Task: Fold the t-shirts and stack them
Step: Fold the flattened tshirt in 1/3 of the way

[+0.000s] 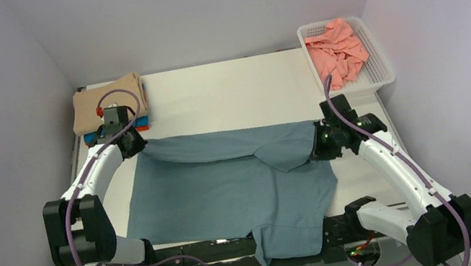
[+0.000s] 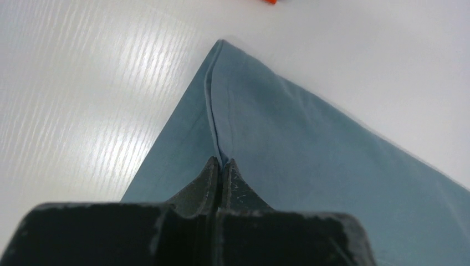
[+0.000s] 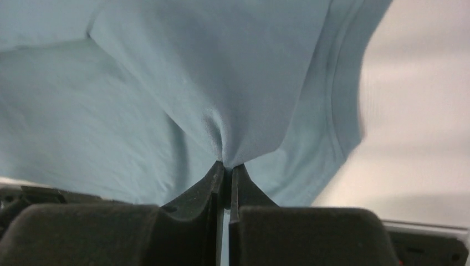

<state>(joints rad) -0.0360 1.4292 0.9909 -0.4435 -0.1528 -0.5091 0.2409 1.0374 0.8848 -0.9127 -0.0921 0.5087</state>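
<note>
A dusty teal-grey t-shirt [image 1: 228, 193] lies spread across the middle of the table, one sleeve hanging over the near edge. My left gripper [image 1: 134, 143] is shut on its far left corner, pinching the hem [image 2: 219, 127]. My right gripper [image 1: 317, 142] is shut on its far right edge, cloth bunched between the jaws [image 3: 233, 122]. The far edge is lifted and folded toward the near side between the two grippers. A folded stack with a tan t-shirt [image 1: 107, 103] on top, blue and orange beneath, sits at the far left. A salmon pink t-shirt [image 1: 336, 51] lies crumpled in the basket.
A white perforated basket [image 1: 379, 67] stands at the far right corner. White walls close in on the left, back and right. The table's near edge carries a black rail [image 1: 189, 258] with the arm bases.
</note>
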